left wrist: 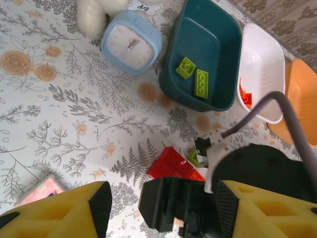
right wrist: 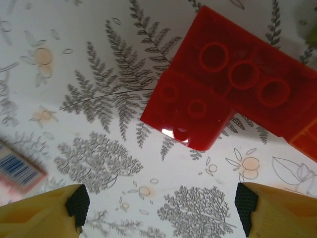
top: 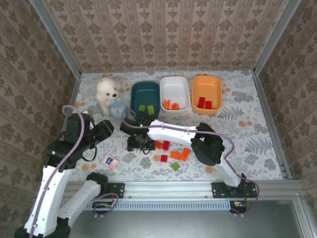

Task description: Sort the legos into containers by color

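While the L claw (left wrist: pixel 163 198) and the R claw (right wrist: pixel 161 203) are both held wide w/ nothing between the fingers, three tubs are lined up along the far edge of the table (top: pixel 247 124). The teal tub (top: pixel 145 91) is set leftmost; two green bricks (top: pixel 142 108) are lying at its near end. In the white tub (top: pixel 175 87), the middle one, two orange bricks (top: pixel 175 106) are seen by the near wall. Two red bricks (top: pixel 201 102) are contained in the orange tub (top: pixel 206 83), rightmost. Loose bricks (top: pixel 175 155) (red, orange, green) are scattered approx mid-table, nearer the front edge. The R claw is placed just left of them, w/ a red pair (right wrist: pixel 237 79) lying just ahead of its fingers. A pink card (top: pixel 110 161) is seen toward the front-left corner, and a blue clock (top: pixel 118 110) just left of the teal tub.
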Robot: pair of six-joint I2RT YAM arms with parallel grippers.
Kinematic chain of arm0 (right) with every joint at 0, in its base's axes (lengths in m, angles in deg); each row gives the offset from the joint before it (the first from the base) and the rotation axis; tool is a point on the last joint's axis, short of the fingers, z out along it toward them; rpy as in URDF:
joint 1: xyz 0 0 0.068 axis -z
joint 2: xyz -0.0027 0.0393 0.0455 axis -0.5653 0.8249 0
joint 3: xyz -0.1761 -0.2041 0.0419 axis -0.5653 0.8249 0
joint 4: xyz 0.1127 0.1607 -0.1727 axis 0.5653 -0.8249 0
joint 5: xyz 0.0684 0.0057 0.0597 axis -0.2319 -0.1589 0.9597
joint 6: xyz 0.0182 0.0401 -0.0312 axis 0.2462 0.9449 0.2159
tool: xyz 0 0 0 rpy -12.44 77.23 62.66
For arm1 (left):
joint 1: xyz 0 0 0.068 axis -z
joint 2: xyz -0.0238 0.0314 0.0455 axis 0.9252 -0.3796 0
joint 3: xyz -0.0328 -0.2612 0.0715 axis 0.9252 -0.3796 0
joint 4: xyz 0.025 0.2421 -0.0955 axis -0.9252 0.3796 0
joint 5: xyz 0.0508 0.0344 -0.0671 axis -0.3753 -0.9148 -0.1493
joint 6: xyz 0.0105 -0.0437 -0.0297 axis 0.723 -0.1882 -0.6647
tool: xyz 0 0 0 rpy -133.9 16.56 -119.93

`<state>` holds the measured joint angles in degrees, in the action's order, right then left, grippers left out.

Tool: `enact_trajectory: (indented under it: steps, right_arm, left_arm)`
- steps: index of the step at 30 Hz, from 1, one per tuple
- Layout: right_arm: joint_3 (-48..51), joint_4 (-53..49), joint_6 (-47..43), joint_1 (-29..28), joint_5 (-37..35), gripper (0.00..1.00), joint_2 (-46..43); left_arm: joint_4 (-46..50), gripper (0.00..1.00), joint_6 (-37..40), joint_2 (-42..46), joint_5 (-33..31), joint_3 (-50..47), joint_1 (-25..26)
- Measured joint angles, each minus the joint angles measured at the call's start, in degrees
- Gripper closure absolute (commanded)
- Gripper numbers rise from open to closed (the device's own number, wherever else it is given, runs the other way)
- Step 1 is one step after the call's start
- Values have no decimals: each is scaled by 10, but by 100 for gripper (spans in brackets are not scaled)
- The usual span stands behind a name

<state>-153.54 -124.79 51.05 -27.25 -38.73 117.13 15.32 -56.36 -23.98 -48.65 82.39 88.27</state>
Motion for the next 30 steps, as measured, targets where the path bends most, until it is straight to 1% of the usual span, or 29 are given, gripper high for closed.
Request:
enact_trajectory:
  steps: [3, 8, 15, 22, 30]
  right_arm:
    - [-20, -19, 25, 0, -1, 15, 29]
    - [-29, -19, 20, 3, -2, 12, 52]
    - [-48, -19, -40, 32, -2, 10, 67]
    - [-81, -12, -125, 59, 19, 9, 82]
    - [-85, -10, -202, 57, 62, 10, 84]
  left_arm:
    - [9, 39, 0, 7, 0, -3, 0]
    - [16, 39, 2, 9, 2, -3, 0]
    - [28, 39, 2, 16, 2, -3, 0]
    - [32, 39, 2, 13, 2, -3, 0]
    - [31, 40, 0, 7, 2, -3, 0]
